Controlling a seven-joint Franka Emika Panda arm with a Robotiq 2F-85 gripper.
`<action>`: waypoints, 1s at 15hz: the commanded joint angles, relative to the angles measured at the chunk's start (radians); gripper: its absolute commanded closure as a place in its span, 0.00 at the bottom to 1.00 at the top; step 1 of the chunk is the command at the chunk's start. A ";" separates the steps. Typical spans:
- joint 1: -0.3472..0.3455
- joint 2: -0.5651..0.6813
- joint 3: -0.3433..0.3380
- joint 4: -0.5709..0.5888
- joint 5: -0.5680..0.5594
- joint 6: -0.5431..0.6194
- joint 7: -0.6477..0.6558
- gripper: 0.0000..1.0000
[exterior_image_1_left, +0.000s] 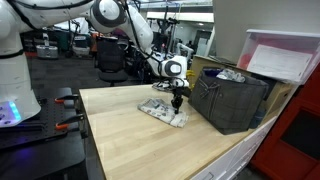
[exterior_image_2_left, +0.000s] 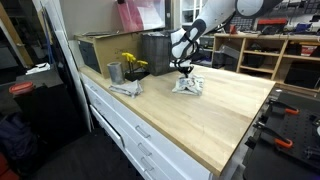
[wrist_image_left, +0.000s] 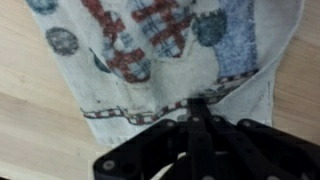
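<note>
A patterned white towel (wrist_image_left: 150, 45) with red plaid and blue shapes lies crumpled on the wooden table top (exterior_image_1_left: 125, 140). In both exterior views the towel (exterior_image_1_left: 160, 110) (exterior_image_2_left: 191, 86) sits near the middle back of the table. My gripper (wrist_image_left: 197, 104) points down onto it, its jaws shut and pinching a fold at the towel's near edge. In the exterior views the gripper (exterior_image_1_left: 178, 99) (exterior_image_2_left: 183, 70) stands right on top of the towel, which bunches up slightly under the fingers.
A black crate (exterior_image_1_left: 232, 98) with white things inside stands close beside the towel. In an exterior view, a grey cup (exterior_image_2_left: 114, 72), yellow flowers (exterior_image_2_left: 131, 64) and another cloth (exterior_image_2_left: 125, 88) sit near the table edge, with a dark bin (exterior_image_2_left: 152, 50) behind.
</note>
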 joint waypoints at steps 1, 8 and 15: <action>-0.013 0.033 0.009 0.059 0.000 0.039 0.048 1.00; -0.016 0.038 0.017 0.091 0.001 0.103 0.061 1.00; -0.055 -0.178 0.142 -0.201 0.055 0.106 -0.187 1.00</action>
